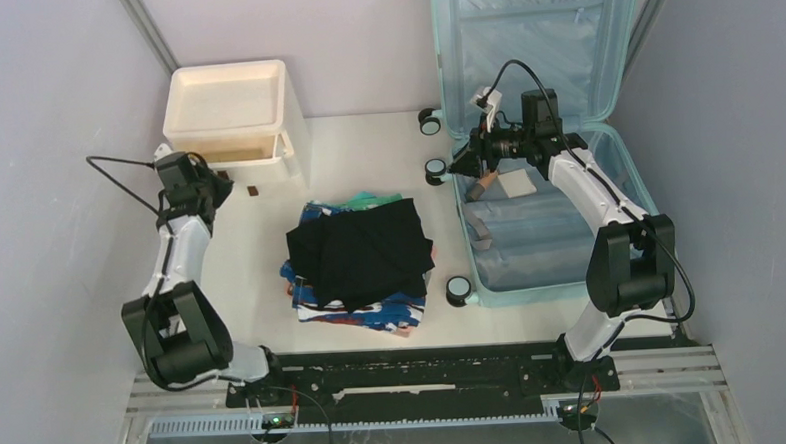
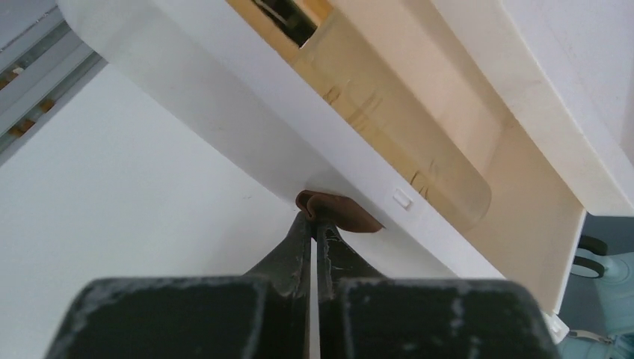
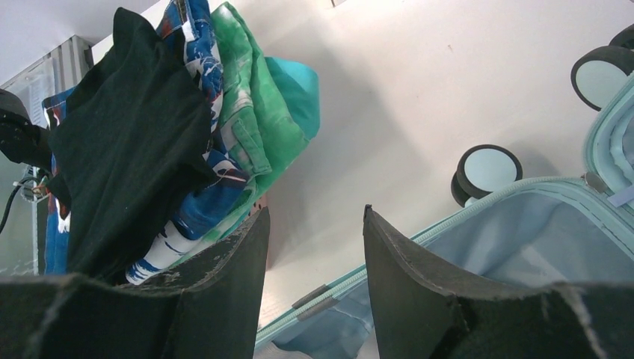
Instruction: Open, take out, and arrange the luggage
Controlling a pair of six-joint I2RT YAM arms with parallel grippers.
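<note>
At upper left, your left gripper has its fingers pinched together on a small brown tab on the glossy cream drawer cabinet. In the centre sits a rumpled pile of clothes, black on top. At right, the hard aqua suitcase lies open, showing its fabric lining. Your right gripper hovers over its left rim, fingers partly apart and empty.

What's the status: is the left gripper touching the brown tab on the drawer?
Touching. The left wrist view shows the left gripper, fingertips closed, pinching the brown tab on the drawer front, with no gap.
</note>
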